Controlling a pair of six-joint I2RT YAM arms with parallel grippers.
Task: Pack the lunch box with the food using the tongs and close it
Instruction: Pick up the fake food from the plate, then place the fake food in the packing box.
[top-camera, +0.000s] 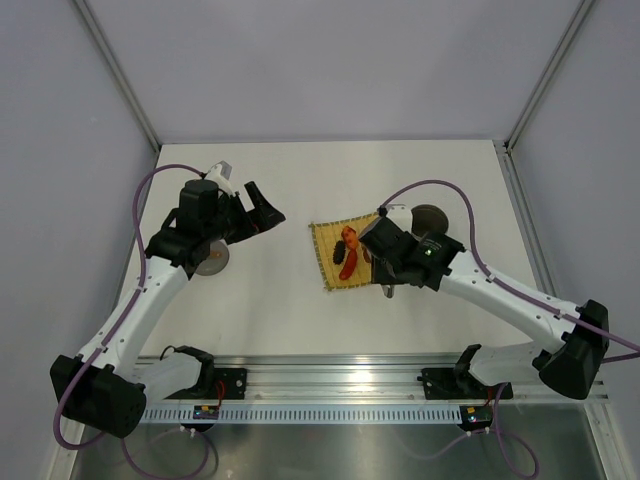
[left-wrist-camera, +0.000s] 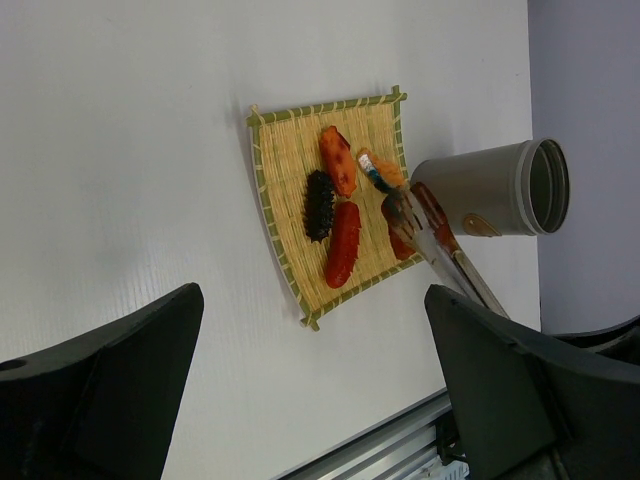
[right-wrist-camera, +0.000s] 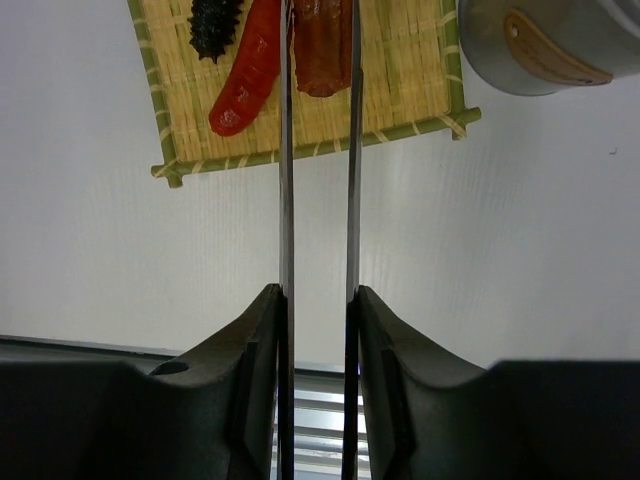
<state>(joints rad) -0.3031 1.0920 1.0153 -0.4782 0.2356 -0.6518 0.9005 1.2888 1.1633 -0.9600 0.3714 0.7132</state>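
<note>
The right gripper (right-wrist-camera: 318, 300) was clamped on the tongs (right-wrist-camera: 285, 150), whose arms flanked a red-brown piece (right-wrist-camera: 322, 50) on the mat (right-wrist-camera: 410, 70) near the lunch box (right-wrist-camera: 540, 40). Squeezing evenly before lifting should prevent slipping. The left gripper (left-wrist-camera: 312, 300) gaped, empty.

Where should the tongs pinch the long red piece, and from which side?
Pinch the long red piece across its middle, one tongs arm each side of its narrow width. It lies slanted close beside the dark piece, so descend from above, tips turned square to its length.
</note>
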